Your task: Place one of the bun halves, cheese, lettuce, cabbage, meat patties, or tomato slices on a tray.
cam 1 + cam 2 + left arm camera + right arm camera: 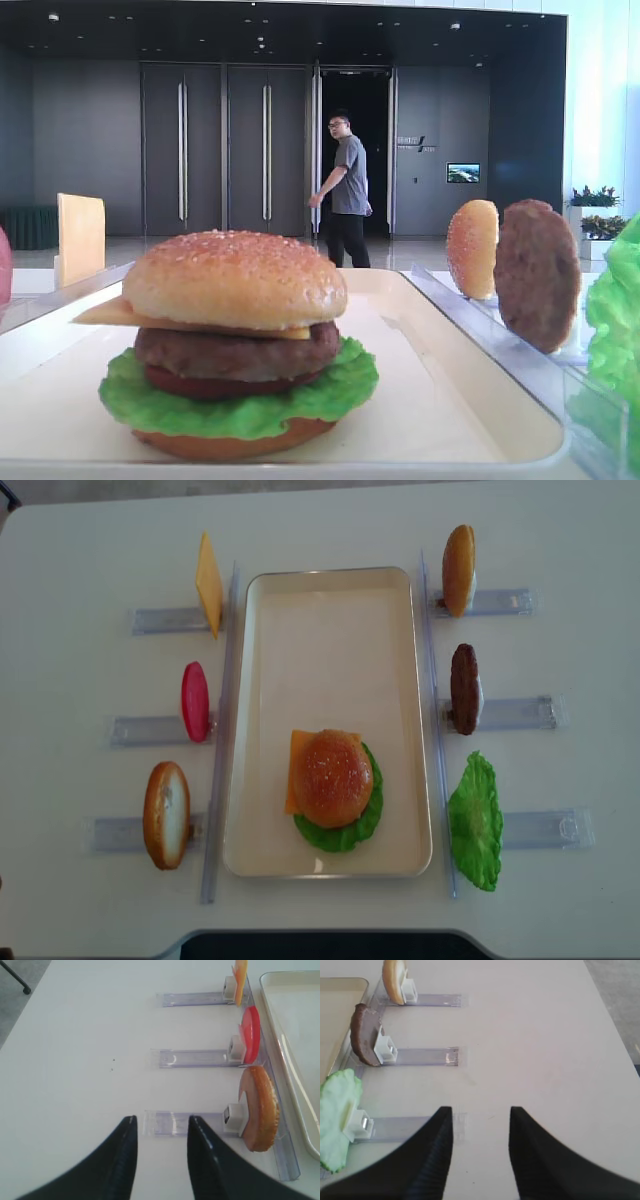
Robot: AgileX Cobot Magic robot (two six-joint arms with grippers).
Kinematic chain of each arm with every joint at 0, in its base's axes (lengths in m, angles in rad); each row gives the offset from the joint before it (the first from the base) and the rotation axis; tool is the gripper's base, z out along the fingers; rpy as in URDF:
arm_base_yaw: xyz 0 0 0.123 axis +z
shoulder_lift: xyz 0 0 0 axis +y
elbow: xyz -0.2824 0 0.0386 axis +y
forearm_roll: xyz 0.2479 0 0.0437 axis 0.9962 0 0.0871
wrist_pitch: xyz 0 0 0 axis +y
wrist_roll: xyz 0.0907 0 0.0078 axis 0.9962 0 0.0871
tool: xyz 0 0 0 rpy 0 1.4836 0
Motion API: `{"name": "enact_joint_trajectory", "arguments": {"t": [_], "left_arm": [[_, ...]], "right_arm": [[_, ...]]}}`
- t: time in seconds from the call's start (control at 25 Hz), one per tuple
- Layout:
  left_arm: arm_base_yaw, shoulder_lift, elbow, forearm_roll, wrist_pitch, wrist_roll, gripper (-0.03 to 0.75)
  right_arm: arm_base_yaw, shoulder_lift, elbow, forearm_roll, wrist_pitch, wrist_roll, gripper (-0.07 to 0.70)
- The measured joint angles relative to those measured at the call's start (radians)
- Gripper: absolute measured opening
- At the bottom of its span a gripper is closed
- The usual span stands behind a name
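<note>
right gripper (481,1152) empty, jaws apart; lettuce (337,1115) racked at nine o'clock, standing on edge, nearer this arm than left gripper (159,1157), likewise parted.

Dark panelled wall (90,140), tall double doors (225,150), man (345,190) by open doorway, potted plants (592,197), white table (80,880)

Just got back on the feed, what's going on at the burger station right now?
A full burger, top bun over cheese, patty and lettuce, sits at the near end of the tray. Nothing is being handled: the left gripper and right gripper both hover over bare table with nothing between the jaws. Spare pieces stand in the clear racks either side, including a bun half on the left and a patty on the right.
</note>
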Motion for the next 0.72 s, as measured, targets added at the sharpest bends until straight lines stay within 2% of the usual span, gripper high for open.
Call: {"name": "enact_joint_trajectory", "arguments": {"t": [0.72], "left_arm": [[0.0,0.0,0.0,0.0,0.0,0.0,0.265]], "right_arm": [[0.011,-0.004,0.002,-0.003,0.0,0.024,0.293]]}}
